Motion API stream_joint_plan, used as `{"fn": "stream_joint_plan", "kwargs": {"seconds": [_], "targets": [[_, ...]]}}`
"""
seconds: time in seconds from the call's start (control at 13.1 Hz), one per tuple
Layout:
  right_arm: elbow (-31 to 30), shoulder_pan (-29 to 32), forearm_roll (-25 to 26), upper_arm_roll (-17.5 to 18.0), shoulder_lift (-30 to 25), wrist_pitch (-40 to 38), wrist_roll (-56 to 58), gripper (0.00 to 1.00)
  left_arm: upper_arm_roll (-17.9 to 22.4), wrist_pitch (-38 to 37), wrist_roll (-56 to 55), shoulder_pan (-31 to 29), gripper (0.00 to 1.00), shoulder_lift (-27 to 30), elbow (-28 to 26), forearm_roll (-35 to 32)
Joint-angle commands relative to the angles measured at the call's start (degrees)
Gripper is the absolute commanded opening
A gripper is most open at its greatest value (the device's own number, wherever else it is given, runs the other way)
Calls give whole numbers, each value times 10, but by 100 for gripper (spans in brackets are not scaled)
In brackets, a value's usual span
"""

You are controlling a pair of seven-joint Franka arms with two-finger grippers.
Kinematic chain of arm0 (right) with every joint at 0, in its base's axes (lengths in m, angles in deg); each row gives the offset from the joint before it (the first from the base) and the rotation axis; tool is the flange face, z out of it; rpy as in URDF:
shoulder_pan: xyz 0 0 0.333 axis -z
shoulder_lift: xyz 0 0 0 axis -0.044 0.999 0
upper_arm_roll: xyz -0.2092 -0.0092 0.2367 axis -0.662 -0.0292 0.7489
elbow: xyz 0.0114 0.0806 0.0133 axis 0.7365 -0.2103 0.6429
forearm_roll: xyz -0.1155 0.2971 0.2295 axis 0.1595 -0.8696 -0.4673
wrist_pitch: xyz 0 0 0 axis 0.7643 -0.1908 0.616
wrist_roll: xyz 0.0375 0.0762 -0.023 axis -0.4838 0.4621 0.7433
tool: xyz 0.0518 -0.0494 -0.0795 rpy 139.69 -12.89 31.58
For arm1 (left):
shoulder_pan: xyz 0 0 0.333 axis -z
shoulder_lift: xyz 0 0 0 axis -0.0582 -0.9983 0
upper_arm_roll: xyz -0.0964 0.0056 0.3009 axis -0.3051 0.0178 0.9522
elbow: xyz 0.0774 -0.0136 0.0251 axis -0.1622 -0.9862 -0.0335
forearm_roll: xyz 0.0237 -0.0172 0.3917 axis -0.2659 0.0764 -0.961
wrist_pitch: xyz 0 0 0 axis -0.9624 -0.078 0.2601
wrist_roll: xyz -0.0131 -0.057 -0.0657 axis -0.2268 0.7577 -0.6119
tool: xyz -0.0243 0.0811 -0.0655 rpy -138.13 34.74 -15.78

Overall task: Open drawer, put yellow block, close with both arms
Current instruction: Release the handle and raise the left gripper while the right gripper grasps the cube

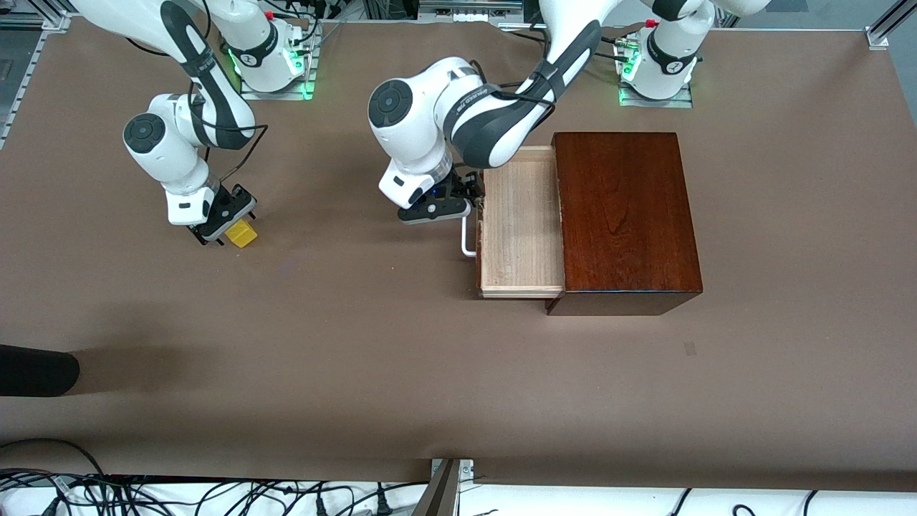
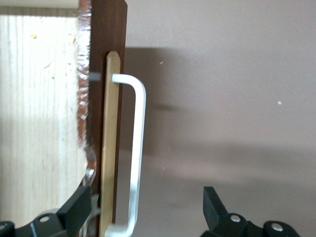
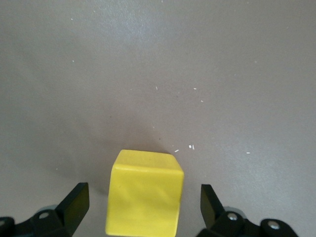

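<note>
The dark wooden box [image 1: 623, 215] has its drawer [image 1: 519, 222] pulled out, and the pale tray is empty. The white bar handle [image 1: 468, 240] is on the drawer's dark front. My left gripper [image 1: 469, 197] is open at the handle. In the left wrist view the left gripper [image 2: 145, 205] has the handle [image 2: 138, 148] and the drawer front [image 2: 106, 29] between its fingers, which are apart from both. The yellow block [image 1: 241, 233] sits on the table toward the right arm's end. My right gripper [image 1: 226, 226] is open and low around it. The right wrist view shows the block [image 3: 145, 192] between the spread fingers of the right gripper [image 3: 143, 202].
The brown table [image 1: 358, 344] stretches between the block and the drawer. A dark rounded object [image 1: 36, 369] pokes in at the table's edge toward the right arm's end, nearer the front camera. Cables [image 1: 215, 494] run along the near edge.
</note>
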Motion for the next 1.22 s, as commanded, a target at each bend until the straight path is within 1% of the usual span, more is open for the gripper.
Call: {"fn": "stream_joint_plan", "kwargs": {"seconds": [0.0, 0.08, 0.15, 0.23, 0.31, 0.46, 0.61, 0.69, 0.84, 0.92, 0.99, 1.15], "targets": [[2, 5, 4, 0, 9, 10, 11, 89, 0, -48, 7, -23, 100, 54, -6, 37], [3, 4, 3, 1, 12, 10, 10, 54, 1, -56, 7, -37, 100, 70, -6, 45], [3, 4, 3, 1, 12, 10, 10, 25, 0, -59, 7, -54, 100, 85, -10, 47], [3, 4, 3, 1, 12, 9, 9, 5, 0, -68, 9, -71, 100, 98, -12, 49], [4, 4, 3, 1, 11, 7, 9, 2, 0, -80, 24, -87, 100, 109, -12, 49], [10, 3, 4, 4, -5, -10, 11, 1, 0, -98, 94, -128, 100, 135, -16, 63], [40, 2, 5, 6, -40, -95, 15, 1, 0, -132, 150, -199, 100, 158, -16, 105], [60, 2, 5, 6, -56, -136, 28, 1, 0, -156, 192, -229, 100, 167, -16, 115], [104, 1, 5, 8, -75, -214, 57, 1, 1, -190, 264, -273, 100, 191, -19, 116], [131, 1, 4, 17, -82, -252, 64, 1, 1, -203, 292, -294, 100, 204, -26, 115], [158, 1, 4, 27, -89, -293, 66, 1, 1, -206, 318, -313, 100, 230, -47, 115], [238, 1, 4, 59, -92, -399, 68, 1, 1, -206, 358, -342, 100, 299, -110, 108]]}}
